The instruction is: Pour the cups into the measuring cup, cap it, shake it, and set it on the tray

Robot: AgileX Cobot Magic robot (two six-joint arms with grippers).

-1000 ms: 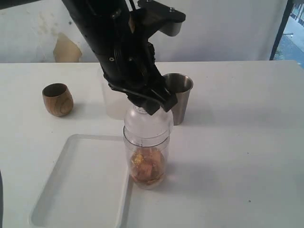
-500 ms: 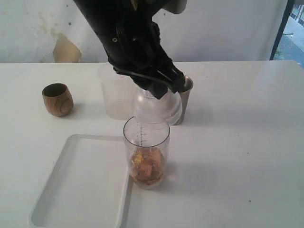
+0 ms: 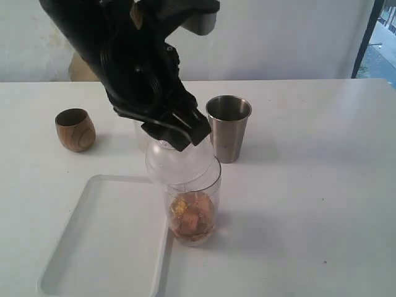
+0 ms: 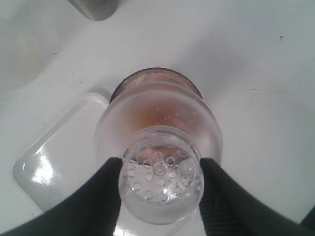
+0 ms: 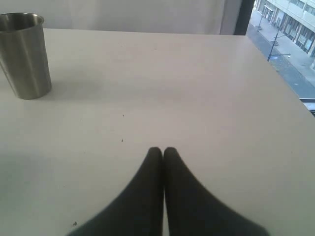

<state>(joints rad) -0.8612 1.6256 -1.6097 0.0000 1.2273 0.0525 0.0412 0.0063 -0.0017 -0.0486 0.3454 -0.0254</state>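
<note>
The clear measuring cup [image 3: 193,213] stands by the white tray [image 3: 102,244], with brown and golden pieces in its bottom. My left gripper [image 3: 178,132] [image 4: 160,184] is shut on the narrow neck of a clear domed lid [image 3: 179,162] [image 4: 157,123]. The lid hangs over the cup's rim [image 4: 153,77], shifted toward the tray side. The wooden cup [image 3: 75,129] stands upright at the left. The steel tumbler [image 3: 228,127] [image 5: 24,54] stands upright behind the measuring cup. My right gripper [image 5: 162,150] is shut on nothing, low over bare table.
A frosted plastic cup [image 4: 19,49] stands beyond the measuring cup, mostly hidden by my left arm in the exterior view. The table's right edge [image 5: 283,78] runs beside a window. The tray's corner [image 4: 54,152] lies close to the measuring cup.
The lid sat on the measuring cup, was lifted up and back toward the tumbler, and has now swung left over the cup's rim. The right gripper stayed still.
</note>
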